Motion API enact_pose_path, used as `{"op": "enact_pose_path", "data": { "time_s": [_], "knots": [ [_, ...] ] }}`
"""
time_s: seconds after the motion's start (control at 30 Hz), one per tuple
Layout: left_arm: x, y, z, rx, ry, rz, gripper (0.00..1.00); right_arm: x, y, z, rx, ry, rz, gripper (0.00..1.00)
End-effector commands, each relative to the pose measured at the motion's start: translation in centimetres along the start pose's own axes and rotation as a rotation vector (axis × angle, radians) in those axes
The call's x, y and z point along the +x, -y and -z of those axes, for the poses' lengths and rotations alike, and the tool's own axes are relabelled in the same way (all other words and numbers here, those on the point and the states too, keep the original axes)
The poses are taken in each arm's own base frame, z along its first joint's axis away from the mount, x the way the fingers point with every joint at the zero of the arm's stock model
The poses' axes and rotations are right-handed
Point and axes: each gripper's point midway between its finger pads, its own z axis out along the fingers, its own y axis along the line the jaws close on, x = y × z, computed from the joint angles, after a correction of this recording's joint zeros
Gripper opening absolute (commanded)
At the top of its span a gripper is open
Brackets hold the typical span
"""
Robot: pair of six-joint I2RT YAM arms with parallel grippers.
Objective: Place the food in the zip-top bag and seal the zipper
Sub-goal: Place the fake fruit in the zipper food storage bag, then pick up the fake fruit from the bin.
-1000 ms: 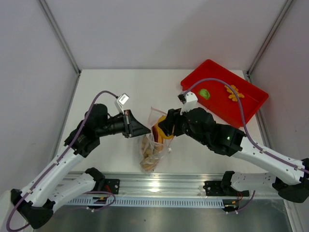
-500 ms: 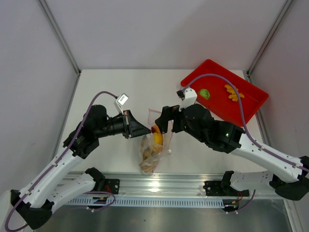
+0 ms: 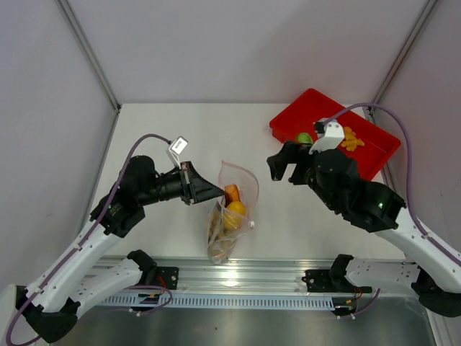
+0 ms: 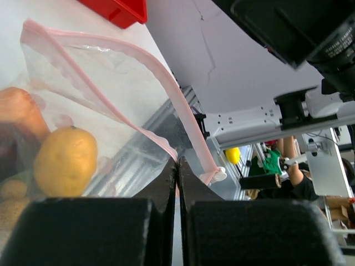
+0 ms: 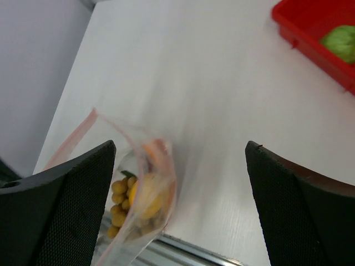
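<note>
My right jaws withdrawn, spread empty; yellow-orange round toy fruit (image 3: 235, 211) now inside clear crinkly bag (image 3: 245, 180), mouth clamped in left jaws; next fetch due.

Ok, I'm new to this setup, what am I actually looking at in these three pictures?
Two robot arms are bolted at the near edge of a white table. The overhead picture looks down on both; the other two come from cameras on each wrist. The left end effector is pinched shut on the pink strip at the mouth of the clear bag, holding it open. Inside are a yellow fruit and other toy foods. The right end effector is open and empty, between bag and red tray, where a green leaf and orange pieces lie.
</note>
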Motion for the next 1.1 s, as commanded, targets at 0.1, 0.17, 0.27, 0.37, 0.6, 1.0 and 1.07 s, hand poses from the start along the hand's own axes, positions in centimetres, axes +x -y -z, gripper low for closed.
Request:
{"op": "enact_pose_path", "data": {
  "time_s": [0.1,0.17,0.27,0.37,0.6,1.0,1.07],
  "knots": [
    [-4.2,3.3,0.6,0.063,0.164,-0.118,0.01,-2.7,7.4,-0.1,0.243,0.059,-0.109,0.99],
    [-4.9,3.6,0.6,0.071,0.196,-0.145,0.00,-3.3,10.9,-0.4,0.356,0.071,-0.155,0.99],
    [-6.2,4.4,0.5,0.089,0.246,-0.192,0.01,-3.9,14.7,-0.9,0.459,0.072,-0.214,0.99],
    [-8.0,5.2,0.5,0.094,0.307,-0.236,0.00,-4.2,17.3,-1.7,0.487,0.063,-0.263,0.99],
    [-11.8,7.2,-0.1,0.125,0.428,-0.287,0.01,-2.8,24.5,-4.8,0.599,0.016,-0.336,1.00],
    [-13.5,5.2,-4.8,0.073,0.352,-0.380,0.01,-1.7,32.0,-16.9,0.625,-0.073,-0.343,0.99],
    [-13.5,4.7,-5.9,0.081,0.336,-0.380,0.00,-1.5,33.0,-19.6,0.613,-0.113,-0.334,0.99]
  ]
}}
